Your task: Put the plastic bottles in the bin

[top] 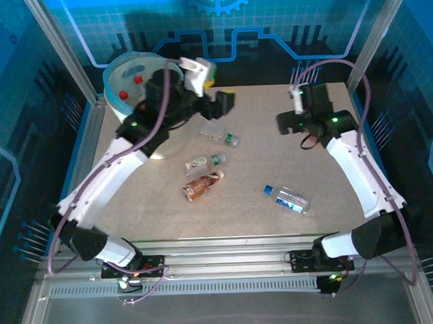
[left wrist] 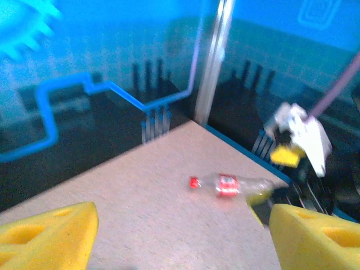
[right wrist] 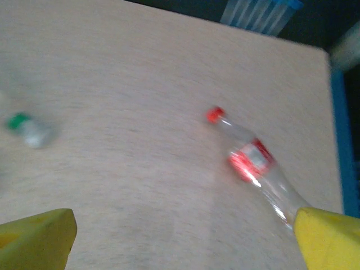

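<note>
The bin point(top: 114, 69) stands in the upper left of the overhead frame, white with a pale blue liner. Inside it I can make out two red caps point(top: 137, 79) among clear plastic, though I can't tell how many bottles lie in there. The left arm reaches across the bin's right rim, and the left claw point(top: 214, 87) hangs just right of it, over the table point(top: 273, 167).

Five bottles lie loose on the table, one of them mostly hidden under the right claw. A green-capped clear bottle point(top: 219, 133) is at centre, with a second green-capped bottle point(top: 204, 163) just below it. A brown-orange bottle point(top: 202, 186) lies close under that, and a blue-capped bottle point(top: 289, 200) is well apart at lower right.

The left wrist camera has its yellow pads in both lower corners, wide apart with nothing between them, so that claw is open. Beyond them a red-capped bottle point(left wrist: 230, 185) with a red label lies on its side at right of centre. The right claw point(left wrist: 298, 140) hovers just above and to the right of it.

The right wrist camera sees that bottle close up, cap toward the upper left and base running behind the right-hand pad. Its pads are spread to the lower corners, open and gripping nothing. A blurred green-capped bottle shows at the left edge.
</note>
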Controlling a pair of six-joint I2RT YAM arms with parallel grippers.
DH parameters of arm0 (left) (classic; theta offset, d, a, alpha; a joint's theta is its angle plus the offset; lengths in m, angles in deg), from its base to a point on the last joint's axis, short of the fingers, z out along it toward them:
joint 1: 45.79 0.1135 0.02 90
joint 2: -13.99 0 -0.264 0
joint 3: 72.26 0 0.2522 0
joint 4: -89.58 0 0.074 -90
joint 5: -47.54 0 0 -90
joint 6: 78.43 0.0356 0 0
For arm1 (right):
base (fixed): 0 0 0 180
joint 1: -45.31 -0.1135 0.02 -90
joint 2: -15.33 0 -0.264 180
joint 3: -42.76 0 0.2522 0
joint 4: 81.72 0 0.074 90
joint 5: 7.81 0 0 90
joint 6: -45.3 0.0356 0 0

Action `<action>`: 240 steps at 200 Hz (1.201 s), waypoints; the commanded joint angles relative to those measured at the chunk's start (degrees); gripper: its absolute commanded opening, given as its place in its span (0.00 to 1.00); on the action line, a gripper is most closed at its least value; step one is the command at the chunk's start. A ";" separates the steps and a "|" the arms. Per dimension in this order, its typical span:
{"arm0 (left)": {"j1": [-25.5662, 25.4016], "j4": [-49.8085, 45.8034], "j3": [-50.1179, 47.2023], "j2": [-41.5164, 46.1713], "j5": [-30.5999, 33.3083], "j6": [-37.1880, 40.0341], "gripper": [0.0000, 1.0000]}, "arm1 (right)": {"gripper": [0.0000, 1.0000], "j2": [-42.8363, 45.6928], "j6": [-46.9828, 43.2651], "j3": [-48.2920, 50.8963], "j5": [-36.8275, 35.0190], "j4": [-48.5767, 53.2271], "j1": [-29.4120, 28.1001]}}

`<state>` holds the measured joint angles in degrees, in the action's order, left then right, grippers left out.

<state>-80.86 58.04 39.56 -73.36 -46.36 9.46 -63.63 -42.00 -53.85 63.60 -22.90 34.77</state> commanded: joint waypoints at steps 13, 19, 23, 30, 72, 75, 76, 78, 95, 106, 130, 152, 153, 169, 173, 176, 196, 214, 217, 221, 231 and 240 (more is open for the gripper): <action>-4.70 -0.04 6.57 -10.82 -1.46 -6.13 0.80 | 1.00 -5.09 3.36 0.66 5.20 -1.58 10.84; -5.16 -0.33 8.15 -12.63 -1.95 -7.11 0.80 | 1.00 -6.59 3.23 0.37 5.25 -1.85 12.20; -5.46 -0.59 9.11 -13.81 -2.25 -7.76 0.80 | 1.00 -7.55 2.94 0.17 5.06 -2.02 12.93; -5.83 -1.16 10.94 -15.93 -2.95 -8.58 0.80 | 1.00 -9.20 2.26 -0.20 4.37 -2.52 13.96; -7.20 -4.33 19.28 -26.35 -6.81 -11.74 0.79 | 1.00 -19.57 -2.38 -1.98 3.86 -5.29 19.36; -7.27 -4.37 19.71 -26.95 -6.90 -12.05 0.79 | 1.00 -20.22 -2.65 -2.13 4.09 -5.26 19.67; -7.24 -4.37 19.84 -27.15 -6.99 -12.18 0.79 | 1.00 -20.55 -2.67 -2.18 4.13 -5.25 19.77; -7.21 -4.52 20.05 -27.49 -7.15 -12.43 0.79 | 1.00 -21.09 -2.78 -2.33 4.12 -5.22 20.01; -7.23 -4.68 21.66 -30.45 -8.02 -14.06 0.79 | 1.00 -25.28 -4.14 -3.40 4.39 -5.01 21.26; -7.28 -4.95 22.54 -31.88 -8.79 -15.00 0.79 | 1.00 -27.80 -5.54 -4.36 5.15 -4.73 21.66; -7.36 -5.07 23.47 -34.61 -10.36 -16.34 0.79 | 1.00 -32.95 -8.95 -6.54 5.39 -3.89 21.84; -7.29 -5.45 23.84 -36.09 -10.46 -16.88 0.79 | 1.00 -37.19 -9.87 -8.31 5.61 -3.06 21.88; -7.25 -5.44 23.84 -36.15 -10.44 -16.88 0.79 | 1.00 -37.34 -9.89 -8.43 5.64 -3.01 21.88; -7.25 -5.57 23.93 -36.65 -10.44 -16.89 0.79 | 1.00 -40.31 -9.52 -10.25 5.82 -1.76 21.86; -7.26 -5.68 23.93 -36.70 -10.40 -16.88 0.79 | 1.00 -40.97 -9.43 -10.63 5.76 -1.49 21.88; -7.26 -5.73 23.93 -36.81 -10.33 -16.83 0.79 | 1.00 -41.41 -9.36 -10.93 5.76 -1.27 21.84; -7.27 -5.97 23.80 -36.84 -10.01 -16.49 0.79 | 1.00 -43.74 -8.83 -12.32 6.22 0.00 21.88; -7.23 -6.12 23.76 -36.84 -9.74 -16.25 0.79 | 0.96 -44.43 -8.44 -12.36 7.23 0.46 21.88; -7.22 -6.06 23.73 -36.83 -9.71 -16.21 0.79 | 0.95 -44.46 -8.36 -12.22 7.46 0.47 21.88; -7.24 -6.06 23.75 -36.84 -9.69 -16.32 0.79 | 0.93 -44.38 -8.27 -12.05 7.80 0.51 21.84; -7.21 -6.09 23.83 -36.84 -9.66 -16.35 0.79 | 0.88 -44.05 -7.92 -11.53 8.50 0.63 21.84; -7.22 -6.12 23.93 -36.77 -9.80 -16.56 0.79 | 0.82 -43.39 -7.58 -10.69 8.86 0.48 21.88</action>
<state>-87.70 52.62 61.35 -109.89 -55.01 -6.52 -107.41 -50.24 -64.56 69.90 -24.32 56.25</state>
